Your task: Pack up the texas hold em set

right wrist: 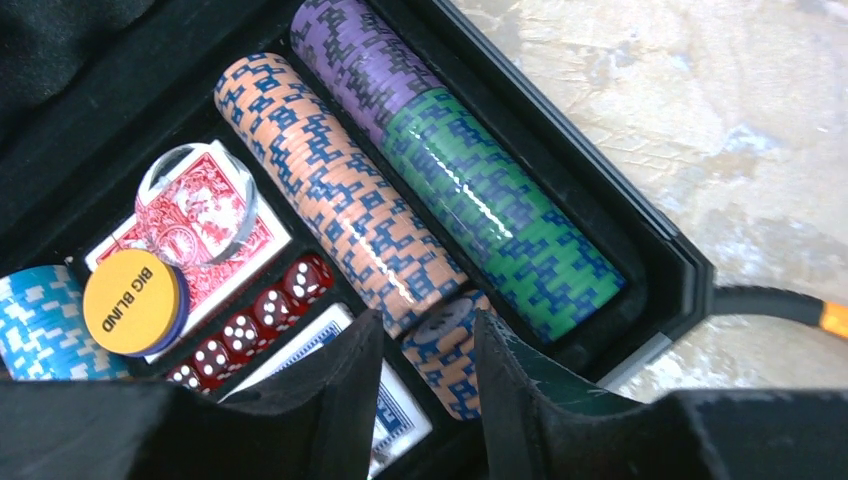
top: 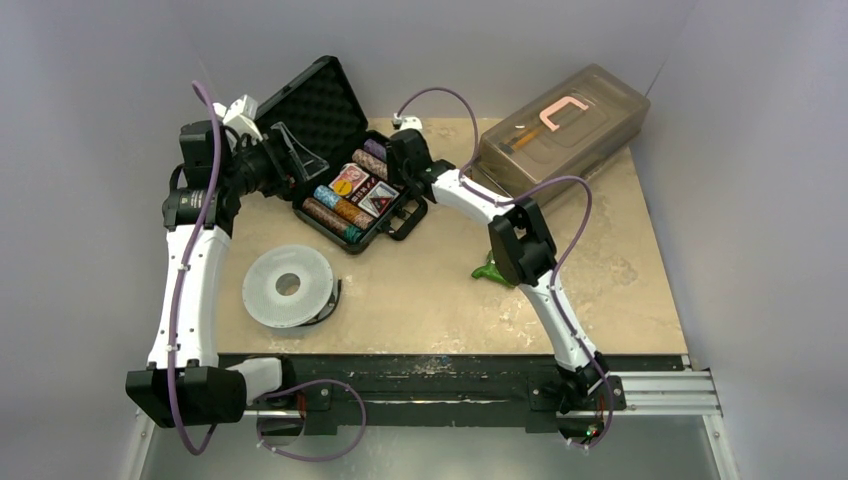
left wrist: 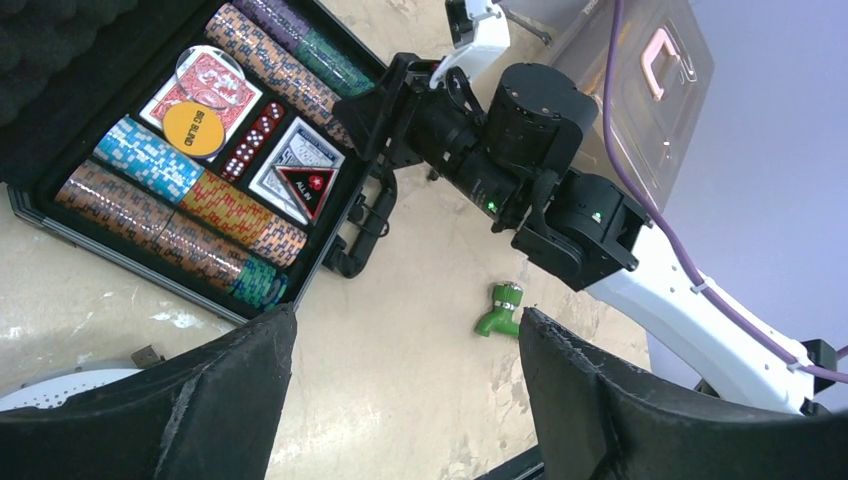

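The black case (top: 318, 222) lies open at the back of the table, its foam lid (top: 320, 105) propped up. It holds rows of coloured chips (right wrist: 350, 200), a red deck (right wrist: 262, 238), a blue deck (right wrist: 400, 415), red dice (right wrist: 255, 330), a yellow "big blind" button (right wrist: 133, 300) and a dark triangle marker (left wrist: 308, 185). My right gripper (right wrist: 428, 320) reaches into the case, narrowly open, its fingers either side of a short orange chip stack (right wrist: 445, 365) at the row's end, with a small gap on the left. My left gripper (left wrist: 405, 320) hovers wide open and empty beside the case.
A green toy faucet (top: 488, 268) lies right of centre, also in the left wrist view (left wrist: 498, 310). A large translucent grey box (top: 565, 125) stands at the back right. A white filament spool (top: 288, 287) lies at the front left. The case handle (left wrist: 360, 235) faces the table centre.
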### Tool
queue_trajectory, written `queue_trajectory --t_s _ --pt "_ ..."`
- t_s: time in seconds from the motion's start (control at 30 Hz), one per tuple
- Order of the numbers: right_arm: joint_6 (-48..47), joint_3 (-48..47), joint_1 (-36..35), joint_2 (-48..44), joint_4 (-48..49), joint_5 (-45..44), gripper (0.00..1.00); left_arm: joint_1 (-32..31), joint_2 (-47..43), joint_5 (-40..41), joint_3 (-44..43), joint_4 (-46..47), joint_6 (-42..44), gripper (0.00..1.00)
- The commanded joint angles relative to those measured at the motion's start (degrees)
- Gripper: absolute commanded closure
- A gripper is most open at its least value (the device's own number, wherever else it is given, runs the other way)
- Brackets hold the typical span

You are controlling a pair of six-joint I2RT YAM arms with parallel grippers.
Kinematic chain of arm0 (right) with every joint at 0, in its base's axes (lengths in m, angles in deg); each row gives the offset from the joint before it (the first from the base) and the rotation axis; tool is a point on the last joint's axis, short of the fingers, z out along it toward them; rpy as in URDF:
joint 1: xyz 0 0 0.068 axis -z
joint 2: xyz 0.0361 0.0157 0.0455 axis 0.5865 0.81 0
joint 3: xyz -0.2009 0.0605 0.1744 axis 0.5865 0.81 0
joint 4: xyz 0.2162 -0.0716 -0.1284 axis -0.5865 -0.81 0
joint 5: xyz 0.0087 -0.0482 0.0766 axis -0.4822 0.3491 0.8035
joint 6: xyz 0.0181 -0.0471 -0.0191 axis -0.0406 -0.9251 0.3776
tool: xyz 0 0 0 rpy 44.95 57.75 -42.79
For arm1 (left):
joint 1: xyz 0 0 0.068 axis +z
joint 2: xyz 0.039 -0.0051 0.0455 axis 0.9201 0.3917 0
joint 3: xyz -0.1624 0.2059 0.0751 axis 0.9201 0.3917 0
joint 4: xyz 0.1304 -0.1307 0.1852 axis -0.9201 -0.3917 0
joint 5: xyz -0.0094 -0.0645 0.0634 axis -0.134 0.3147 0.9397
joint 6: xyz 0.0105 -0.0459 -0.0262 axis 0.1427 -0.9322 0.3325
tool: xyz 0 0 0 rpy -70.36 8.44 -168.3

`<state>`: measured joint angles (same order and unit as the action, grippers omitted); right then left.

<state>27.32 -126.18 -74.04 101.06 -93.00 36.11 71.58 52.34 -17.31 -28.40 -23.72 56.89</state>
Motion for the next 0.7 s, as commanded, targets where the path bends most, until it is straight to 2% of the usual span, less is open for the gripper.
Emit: queue_trajectory --t_s 0.0,0.1,0.23,0.37,0.53,0.67 --pt "-1.88 3.74 0.17 -7.83 1.55 -2.61 0.61 -0.84 -0.63 -0.77 -0.68 3.03 -1.1 0.21" --pt "-1.64 4.03 0.18 -7.48 1.24 -2.09 0.61 -1.13 -0.52 0.79 -0.73 2.86 -1.11 0.21" --pt "-0.38 4.1 0.21 -5.76 1.74 0.57 0.66 -1.05 1.14 4.28 -3.66 0.76 -0.24 0.2" --pt "0.3 3.37 0.16 -4.55 1.13 4.22 0.69 2.55 5.12 8.0 -9.56 -1.26 -0.78 0.2" --pt "-0.53 3.82 0.16 -8.6 -3.68 5.73 0.58 9.67 12.85 6.54 -19.05 2.13 -5.69 0.2" --pt "0.69 12.24 0.2 -17.25 -2.69 9.3 0.42 15.46 20.96 4.37 -24.94 6.34 -10.32 0.22"
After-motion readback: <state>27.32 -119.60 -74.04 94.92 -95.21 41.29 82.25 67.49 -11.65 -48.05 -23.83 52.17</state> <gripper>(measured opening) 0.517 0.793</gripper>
